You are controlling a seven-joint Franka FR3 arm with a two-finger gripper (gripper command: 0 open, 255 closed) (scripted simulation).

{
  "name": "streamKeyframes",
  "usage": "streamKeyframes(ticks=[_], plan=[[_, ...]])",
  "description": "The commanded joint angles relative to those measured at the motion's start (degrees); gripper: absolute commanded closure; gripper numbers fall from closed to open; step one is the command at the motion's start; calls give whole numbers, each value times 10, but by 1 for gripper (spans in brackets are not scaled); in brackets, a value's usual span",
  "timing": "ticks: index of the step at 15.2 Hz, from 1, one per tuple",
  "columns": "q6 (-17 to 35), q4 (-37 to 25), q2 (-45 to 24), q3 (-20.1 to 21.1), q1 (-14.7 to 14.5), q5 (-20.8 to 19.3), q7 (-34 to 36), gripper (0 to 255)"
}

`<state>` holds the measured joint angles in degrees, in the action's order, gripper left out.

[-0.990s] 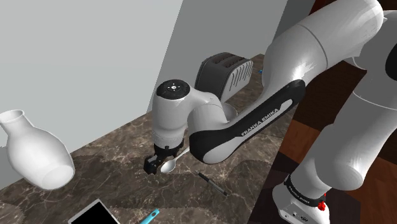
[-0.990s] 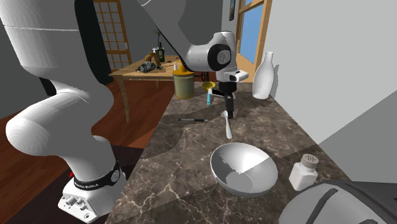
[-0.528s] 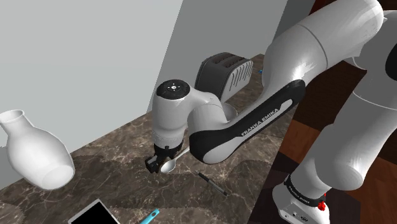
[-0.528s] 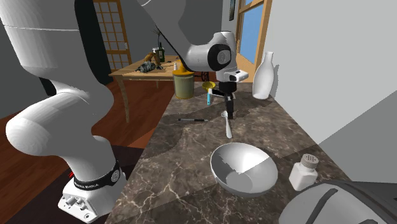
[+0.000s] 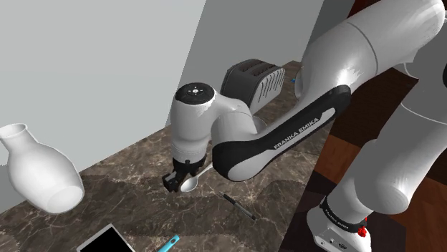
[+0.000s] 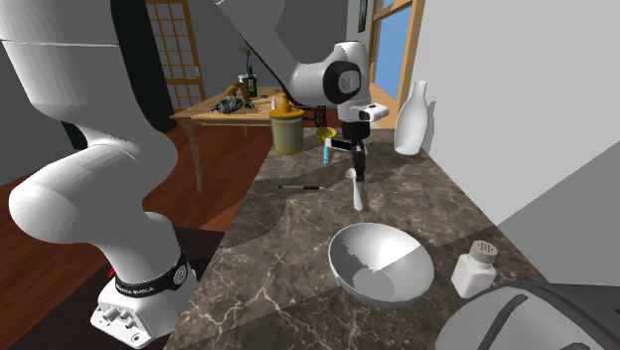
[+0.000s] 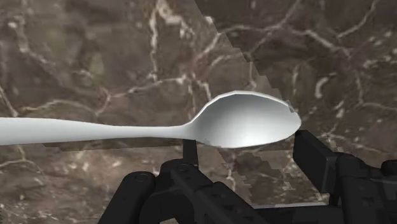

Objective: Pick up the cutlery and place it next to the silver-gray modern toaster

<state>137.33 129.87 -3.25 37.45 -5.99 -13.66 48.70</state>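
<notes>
A pale grey spoon (image 7: 242, 121) lies crosswise between my black fingers (image 7: 315, 159), clasped near its bowl. In the shoulder view my gripper (image 5: 175, 179) is shut on the spoon (image 5: 190, 183) and holds it low over the dark marble counter (image 5: 129, 193). From the second exterior view the spoon (image 6: 356, 191) is roughly level at the gripper (image 6: 356, 169), its handle towards the camera. The silver-grey toaster (image 5: 251, 82) stands by the wall beyond the arm. Its top (image 6: 537, 318) fills the second exterior view's lower right corner.
A white bowl (image 6: 381, 261) and a shaker (image 6: 475, 268) stand between spoon and toaster. A black pen (image 6: 298, 186) lies near the counter's edge. A white vase (image 6: 414, 119), a yellow jar (image 6: 287, 129), a blue-handled tool (image 6: 328, 151) and a tablet (image 5: 107, 240) sit further along.
The fingers have closed on the spoon, and the hand has since risen a little, taking the spoon with it.
</notes>
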Motion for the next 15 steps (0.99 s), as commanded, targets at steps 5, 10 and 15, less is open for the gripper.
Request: streamKeyframes(ticks=[5, 10, 15], plan=[[-41, -16, 36, 2, 3, 40, -33, 255], [-76, -34, 60, 0, 3, 65, -54, 255], [-113, -55, 81, -3, 2, 84, -71, 255]])
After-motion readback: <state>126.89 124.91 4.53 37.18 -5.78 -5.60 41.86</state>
